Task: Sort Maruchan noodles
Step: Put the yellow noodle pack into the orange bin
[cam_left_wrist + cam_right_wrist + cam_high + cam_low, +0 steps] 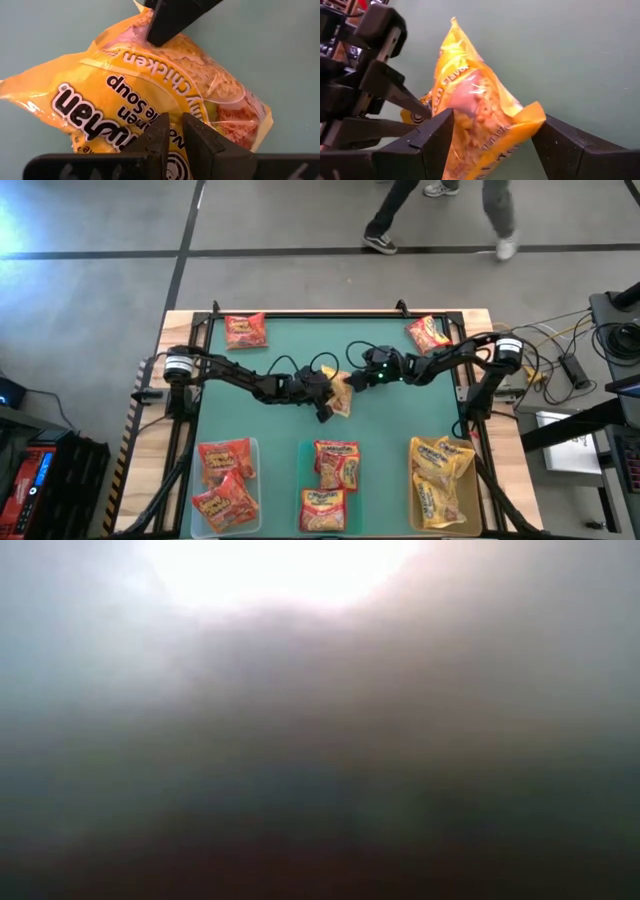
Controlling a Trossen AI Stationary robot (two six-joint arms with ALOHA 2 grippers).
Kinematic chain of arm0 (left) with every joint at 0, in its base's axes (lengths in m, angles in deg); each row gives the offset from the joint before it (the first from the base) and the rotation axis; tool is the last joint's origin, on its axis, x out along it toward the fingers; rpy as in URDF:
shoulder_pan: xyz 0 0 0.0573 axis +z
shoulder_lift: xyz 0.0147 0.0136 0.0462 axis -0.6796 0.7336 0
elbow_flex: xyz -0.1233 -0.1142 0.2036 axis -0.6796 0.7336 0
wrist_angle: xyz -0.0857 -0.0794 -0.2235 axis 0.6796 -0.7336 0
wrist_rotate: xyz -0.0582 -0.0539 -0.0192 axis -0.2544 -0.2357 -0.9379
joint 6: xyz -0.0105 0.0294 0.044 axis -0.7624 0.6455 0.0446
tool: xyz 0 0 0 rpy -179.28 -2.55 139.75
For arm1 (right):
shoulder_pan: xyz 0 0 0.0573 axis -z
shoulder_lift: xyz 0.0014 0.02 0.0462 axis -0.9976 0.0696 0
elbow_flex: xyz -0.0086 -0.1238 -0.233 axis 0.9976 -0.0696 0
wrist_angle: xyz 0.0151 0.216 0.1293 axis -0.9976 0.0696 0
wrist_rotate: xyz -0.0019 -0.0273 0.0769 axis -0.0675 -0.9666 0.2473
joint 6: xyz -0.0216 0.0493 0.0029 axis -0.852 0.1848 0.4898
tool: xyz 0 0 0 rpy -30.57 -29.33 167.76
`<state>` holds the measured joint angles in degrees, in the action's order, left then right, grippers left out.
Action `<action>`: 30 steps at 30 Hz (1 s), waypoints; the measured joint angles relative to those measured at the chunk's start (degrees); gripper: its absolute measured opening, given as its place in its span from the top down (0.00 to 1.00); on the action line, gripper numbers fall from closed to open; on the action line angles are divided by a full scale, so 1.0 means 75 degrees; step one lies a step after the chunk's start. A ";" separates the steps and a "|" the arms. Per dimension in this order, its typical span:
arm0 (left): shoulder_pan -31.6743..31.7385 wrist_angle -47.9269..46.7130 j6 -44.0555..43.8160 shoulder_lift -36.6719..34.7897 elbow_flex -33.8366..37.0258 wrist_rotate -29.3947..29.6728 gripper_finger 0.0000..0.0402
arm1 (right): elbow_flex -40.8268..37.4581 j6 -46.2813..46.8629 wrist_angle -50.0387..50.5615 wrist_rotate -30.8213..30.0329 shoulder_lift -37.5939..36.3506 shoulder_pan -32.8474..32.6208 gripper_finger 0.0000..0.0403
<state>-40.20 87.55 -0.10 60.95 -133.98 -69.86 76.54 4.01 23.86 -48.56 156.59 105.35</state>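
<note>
The green table [270, 420] carries three shallow bins along its near edge: red packets in the left bin [226, 485], orange-red in the middle bin [330, 480], yellow in the right bin [442, 480]. Two loose packets lie at the far corners. At mid-table both arms meet over one yellow packet [341, 392]. The left gripper [172, 131] is pinched nearly closed on its edge; the right gripper [492, 137] straddles the other end, fingers spread wide, not clamping. The risk: slippery film slides from that narrow left pinch during the handover, dropping the packet.
</note>
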 joint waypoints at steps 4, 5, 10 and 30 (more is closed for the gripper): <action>-0.0002 0.0121 -0.0096 0.0140 -0.0020 0.0021 0.90 | 0.0029 0.0056 -0.0039 0.0202 -0.0101 -0.0136 0.39; -0.0003 0.0156 -0.0118 0.0208 -0.0042 0.0033 0.90 | 0.0030 0.0050 -0.0041 0.0234 -0.0133 -0.0187 0.39; 0.0006 0.0713 -0.0282 0.0480 -0.0090 0.0078 0.90 | 0.0033 0.0019 -0.0045 0.0219 -0.0074 -0.0337 0.39; -0.0044 0.1447 -0.0323 0.0542 -0.0049 -0.0027 0.90 | 0.0071 -0.0279 -0.0215 -0.0064 0.0005 -0.0580 0.49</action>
<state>-40.53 98.40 -2.52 65.01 -134.35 -70.06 77.07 1.92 22.25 -49.05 156.63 101.01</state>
